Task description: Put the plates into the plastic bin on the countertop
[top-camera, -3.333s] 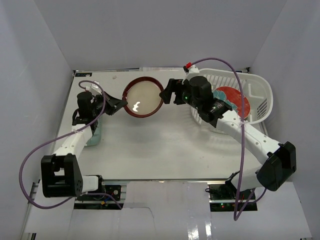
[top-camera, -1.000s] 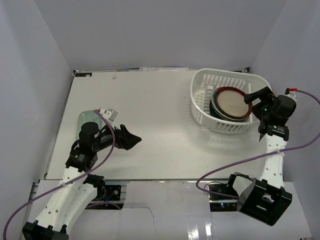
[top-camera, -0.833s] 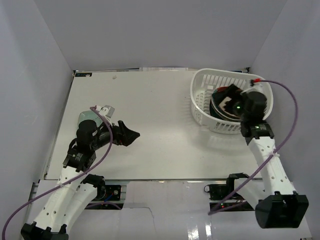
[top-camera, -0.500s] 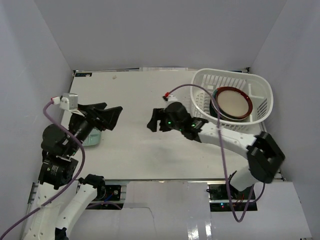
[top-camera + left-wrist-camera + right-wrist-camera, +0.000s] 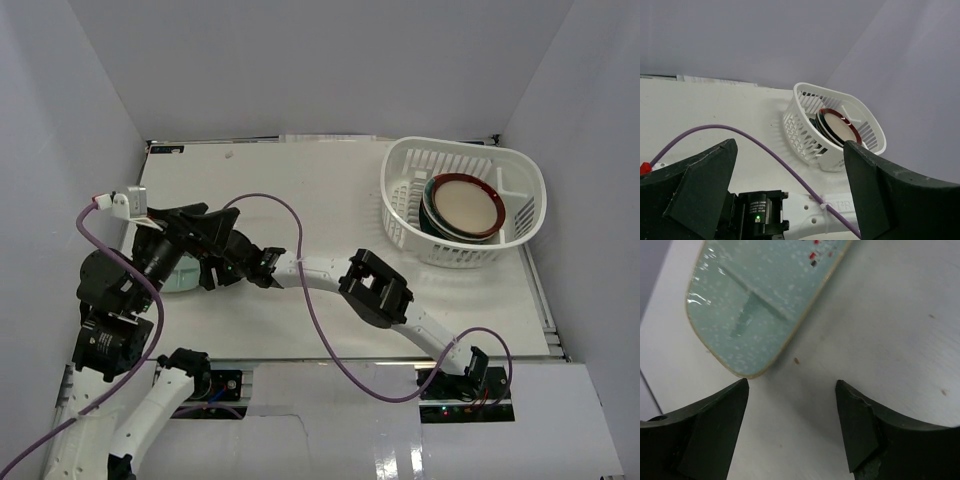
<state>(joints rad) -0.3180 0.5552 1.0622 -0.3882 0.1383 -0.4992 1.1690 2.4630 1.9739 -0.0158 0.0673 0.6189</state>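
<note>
Right claw (image 5: 791, 385): fingers stand apart, moderately wide, with nothing held. Only bare worktop (image 5: 875, 325) shows between them.

Pale-green rectangular plate (image 5: 760, 305): flat on the worktop, ahead of the right claw and off to one finger's side. Its rounded near corner sits just beyond that finger's tip, outside the gap. Cannot tell whether tip and rim touch. A few small red and dark marks show at the plate's far end.

Left claw (image 5: 790, 145): spread fully wide, with nothing held. It hangs raised above the worktop, directly over the wrist of the right arm (image 5: 790, 220), which reaches across beneath it. A purple cable (image 5: 740, 132) crosses the view between the left claw's fingers.

White plastic bin (image 5: 805, 137): well ahead of the left claw, toward the far corner of the worktop, and well apart from both claws.

In the bin is a stack of plates standing by the near wall, the dark-rimmed cream plate (image 5: 465, 205) on top with teal edges showing under it. The lower plates are too hidden to identify.
</note>
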